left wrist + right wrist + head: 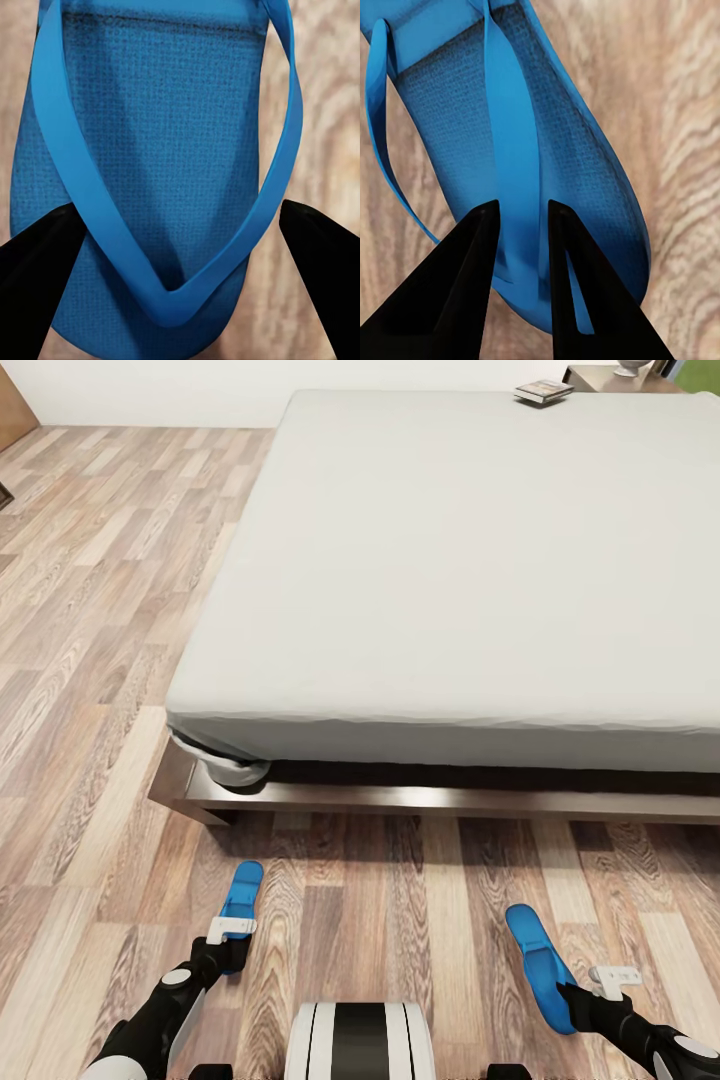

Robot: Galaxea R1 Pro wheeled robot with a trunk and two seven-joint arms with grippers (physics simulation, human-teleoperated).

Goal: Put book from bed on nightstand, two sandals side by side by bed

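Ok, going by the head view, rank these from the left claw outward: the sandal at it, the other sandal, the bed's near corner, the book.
1. Left sandal, at the left claw.
2. Bed corner, just ahead.
3. Right sandal, across the floor.
4. Book, at the mattress's far edge.

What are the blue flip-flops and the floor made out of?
The sandals look like soft foam or rubber: the footbed has a fine woven-looking grain and the straps are smooth and matte. The floor looks like wood planks or wood-look laminate, with streaky grain and plank seams. It is a render, so that is a guess.
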